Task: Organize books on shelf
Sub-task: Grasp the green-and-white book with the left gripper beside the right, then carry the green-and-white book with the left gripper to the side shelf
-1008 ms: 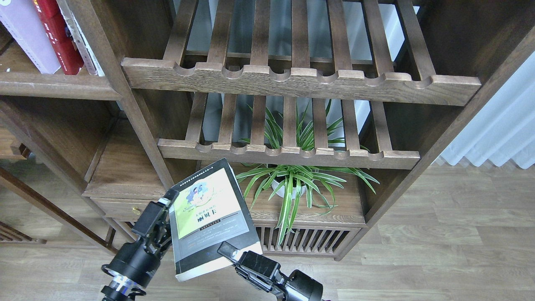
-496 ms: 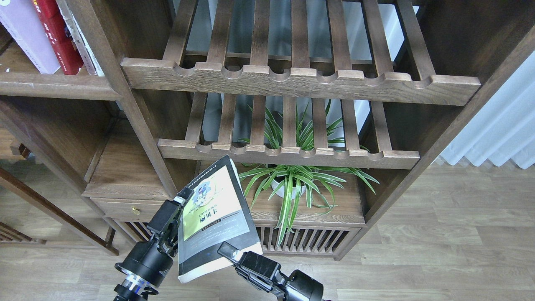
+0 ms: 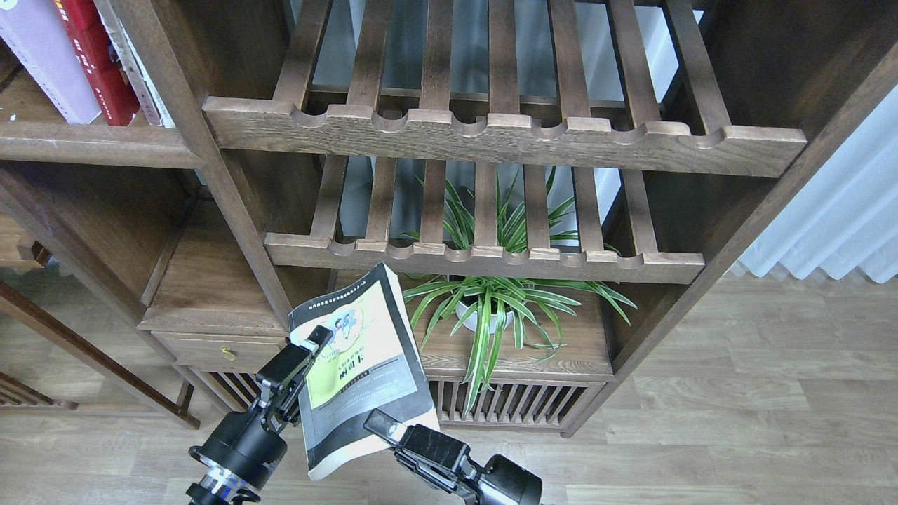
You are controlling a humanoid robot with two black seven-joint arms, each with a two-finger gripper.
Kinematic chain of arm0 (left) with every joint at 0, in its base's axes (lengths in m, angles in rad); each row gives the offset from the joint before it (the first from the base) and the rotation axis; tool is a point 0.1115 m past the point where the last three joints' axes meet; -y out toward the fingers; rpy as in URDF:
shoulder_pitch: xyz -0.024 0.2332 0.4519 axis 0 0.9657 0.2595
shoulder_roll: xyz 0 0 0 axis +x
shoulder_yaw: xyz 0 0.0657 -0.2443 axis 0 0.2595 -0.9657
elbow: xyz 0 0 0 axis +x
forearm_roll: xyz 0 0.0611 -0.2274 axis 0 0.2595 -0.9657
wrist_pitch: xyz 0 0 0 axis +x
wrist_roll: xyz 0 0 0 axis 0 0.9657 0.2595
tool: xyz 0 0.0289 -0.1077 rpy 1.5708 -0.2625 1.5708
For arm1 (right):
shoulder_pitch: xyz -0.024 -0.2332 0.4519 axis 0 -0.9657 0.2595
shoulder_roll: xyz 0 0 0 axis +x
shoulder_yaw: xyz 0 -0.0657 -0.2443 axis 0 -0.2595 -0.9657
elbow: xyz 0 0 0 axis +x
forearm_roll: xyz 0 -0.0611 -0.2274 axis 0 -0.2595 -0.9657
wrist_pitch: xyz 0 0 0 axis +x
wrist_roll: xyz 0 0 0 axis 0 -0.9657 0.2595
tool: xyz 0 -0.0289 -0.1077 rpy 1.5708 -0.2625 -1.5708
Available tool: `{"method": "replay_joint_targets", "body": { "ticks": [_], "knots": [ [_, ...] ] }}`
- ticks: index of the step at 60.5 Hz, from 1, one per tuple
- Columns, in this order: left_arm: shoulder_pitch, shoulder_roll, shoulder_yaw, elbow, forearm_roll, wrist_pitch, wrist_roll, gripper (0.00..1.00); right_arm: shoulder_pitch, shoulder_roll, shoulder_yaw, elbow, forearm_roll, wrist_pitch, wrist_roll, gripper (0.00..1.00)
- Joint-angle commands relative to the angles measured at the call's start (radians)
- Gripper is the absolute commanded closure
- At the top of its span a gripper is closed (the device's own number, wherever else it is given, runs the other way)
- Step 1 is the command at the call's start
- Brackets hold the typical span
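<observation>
Three books already shelved up left of the thick black-grey paperback; both pincers, left and right, clamp it, unshelved.

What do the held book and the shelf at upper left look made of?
Black-grey book: paperback, slightly glossy card cover, cream paper page edges visible at its lower end. Shelf: dark-brown stained wood, visible grain, rounded front edge, matte finish; solid or veneer unclear.
</observation>
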Motion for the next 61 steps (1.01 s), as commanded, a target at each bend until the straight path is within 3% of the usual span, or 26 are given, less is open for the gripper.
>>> {"method": "replay_joint_targets", "body": {
  "ticks": [1, 26, 29, 32, 33, 35, 39, 42, 50, 61],
  "knots": [
    [0.006, 0.036, 0.012, -0.012, 0.000, 0.000, 0.004, 0.90, 0.014, 0.000, 0.008, -0.003, 0.004, 0.001, 0.002, 0.86],
    [0.008, 0.117, 0.019, -0.041, 0.002, 0.000, 0.007, 0.90, 0.049, 0.000, 0.011, -0.029, 0.007, 0.001, 0.004, 0.82],
    [0.008, 0.120, 0.019, -0.041, 0.002, 0.000, 0.007, 0.90, 0.049, 0.000, 0.011, -0.029, 0.005, 0.001, 0.004, 0.73],
    [0.008, 0.122, 0.019, -0.041, 0.003, 0.000, 0.007, 0.90, 0.049, 0.000, 0.011, -0.031, -0.001, 0.001, 0.005, 0.52],
    [0.008, 0.122, 0.019, -0.041, 0.005, 0.000, 0.009, 0.90, 0.049, 0.000, 0.011, -0.031, -0.006, 0.001, 0.004, 0.41],
    [0.008, 0.124, 0.019, -0.041, 0.007, 0.000, 0.007, 0.90, 0.049, 0.000, 0.011, -0.031, -0.010, 0.001, 0.004, 0.32],
    [0.008, 0.125, 0.016, -0.041, 0.007, 0.000, 0.007, 0.90, 0.049, 0.000, 0.014, -0.031, -0.033, 0.001, 0.007, 0.26],
    [0.008, 0.128, 0.005, -0.041, 0.008, 0.000, 0.009, 0.90, 0.049, 0.000, 0.019, -0.031, -0.046, 0.001, 0.010, 0.14],
    [0.009, 0.163, -0.024, -0.046, 0.011, 0.000, 0.013, 0.90, 0.048, 0.000, 0.020, -0.031, -0.046, 0.001, 0.011, 0.01],
    [0.016, 0.300, -0.101, -0.096, 0.014, 0.000, 0.016, 0.90, 0.046, 0.000, 0.022, -0.046, -0.047, 0.001, 0.011, 0.01]
  ]
}}
